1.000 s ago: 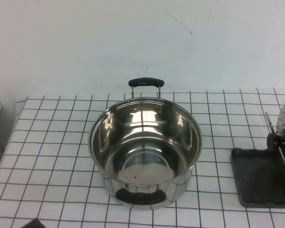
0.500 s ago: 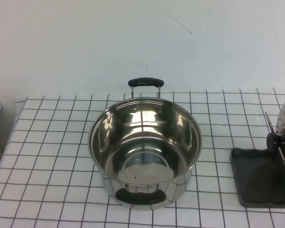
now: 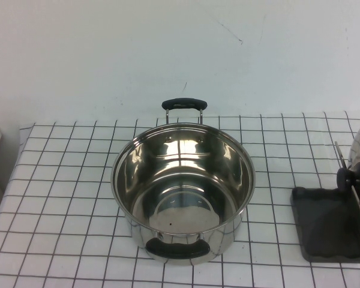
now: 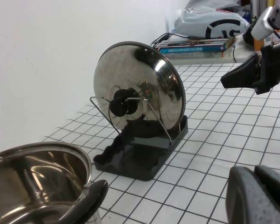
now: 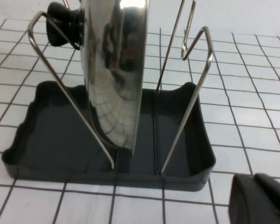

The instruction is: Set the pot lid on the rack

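The pot lid (image 4: 135, 86) is a shiny steel disc with a black knob (image 4: 123, 103). It stands on edge in the rack (image 4: 144, 154), a dark grey tray with a wire frame. In the high view the rack (image 3: 324, 231) sits at the table's right edge, with the lid (image 3: 351, 177) seen edge-on. In the right wrist view the lid (image 5: 116, 70) leans between the wires above the tray (image 5: 51, 135). My left gripper (image 4: 254, 173) is shut and empty, high over the table and apart from the rack. My right gripper (image 5: 252, 182) is shut and empty, just off the tray's corner.
A deep steel pot (image 3: 183, 189) with two black handles stands open at the table's middle. It also shows in the left wrist view (image 4: 32, 182). My right arm (image 4: 261, 70) hangs beyond the rack. Books and a bag (image 4: 200, 42) lie past the table's end.
A dark bit of my left arm at the high view's lower left edge has dropped out of view. The pot, lid and rack have not moved.
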Robot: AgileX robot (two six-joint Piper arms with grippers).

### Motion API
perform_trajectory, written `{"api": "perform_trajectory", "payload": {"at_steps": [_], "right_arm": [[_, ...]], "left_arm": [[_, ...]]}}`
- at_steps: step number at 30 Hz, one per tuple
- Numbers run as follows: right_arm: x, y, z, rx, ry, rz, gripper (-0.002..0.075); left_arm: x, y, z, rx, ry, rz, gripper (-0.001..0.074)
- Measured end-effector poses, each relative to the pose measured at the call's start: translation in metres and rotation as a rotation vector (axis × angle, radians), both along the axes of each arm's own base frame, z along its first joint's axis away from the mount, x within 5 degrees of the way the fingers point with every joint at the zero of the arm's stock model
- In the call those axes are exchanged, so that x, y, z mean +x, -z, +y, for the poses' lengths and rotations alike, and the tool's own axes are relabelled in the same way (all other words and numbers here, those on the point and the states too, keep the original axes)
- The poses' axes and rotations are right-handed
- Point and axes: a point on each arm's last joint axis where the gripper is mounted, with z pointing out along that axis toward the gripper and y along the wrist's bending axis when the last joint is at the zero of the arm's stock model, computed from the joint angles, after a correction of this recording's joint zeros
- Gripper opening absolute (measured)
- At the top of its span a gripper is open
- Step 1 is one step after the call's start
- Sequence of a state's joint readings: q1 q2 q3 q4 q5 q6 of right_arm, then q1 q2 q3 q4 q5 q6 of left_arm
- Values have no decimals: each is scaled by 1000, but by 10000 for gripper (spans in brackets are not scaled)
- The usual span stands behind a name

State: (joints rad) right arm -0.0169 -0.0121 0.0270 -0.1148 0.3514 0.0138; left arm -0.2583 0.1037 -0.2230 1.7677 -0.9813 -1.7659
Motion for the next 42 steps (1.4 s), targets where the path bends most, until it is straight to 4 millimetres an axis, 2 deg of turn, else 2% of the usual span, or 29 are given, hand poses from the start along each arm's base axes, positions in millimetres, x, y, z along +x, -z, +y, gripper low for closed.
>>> {"api": "perform_trajectory", "payload": {"at_steps": [7, 13, 17, 19, 21, 22, 24, 25, 27, 30, 32, 37, 42], "right_arm": [[0, 0, 0, 2, 1, 0, -2], [0, 0, 0, 3, 1, 0, -2], [0, 0, 0, 3, 1, 1, -2], [0, 0, 0, 3, 1, 1, -2], [0, 0, 0, 3, 1, 1, -2], [0, 0, 0, 3, 1, 0, -2], [0, 0, 0, 2, 1, 0, -2], [0, 0, 0, 3, 2, 2, -2], [0, 0, 0, 1, 2, 2, -2], [0, 0, 0, 0, 2, 2, -2], [0, 0, 0, 0, 2, 2, -2], [0, 0, 0, 0, 2, 2, -3], [0, 0, 0, -2, 2, 2, -2]], "left_arm": [[1, 0, 0, 4, -7, -16, -1], [14, -9, 7, -30, -169, -162, -1], [25, -26, 19, -299, -337, -136, -1], [35, -30, 32, -499, -473, -34, -1], [46, -26, 50, -708, -646, 147, -1], [49, -21, 56, -732, -723, 207, -1], [54, -5, 61, -668, -848, 338, -1], [54, 7, 60, -470, -896, 324, -1], [51, 23, 55, -182, -876, 297, -1], [44, 38, 50, 116, -797, 240, -1], [43, 41, 51, 154, -802, 242, -1], [47, 53, 58, 50, -960, 270, -1], [52, 79, 66, -30, -1097, 324, -1]]}}
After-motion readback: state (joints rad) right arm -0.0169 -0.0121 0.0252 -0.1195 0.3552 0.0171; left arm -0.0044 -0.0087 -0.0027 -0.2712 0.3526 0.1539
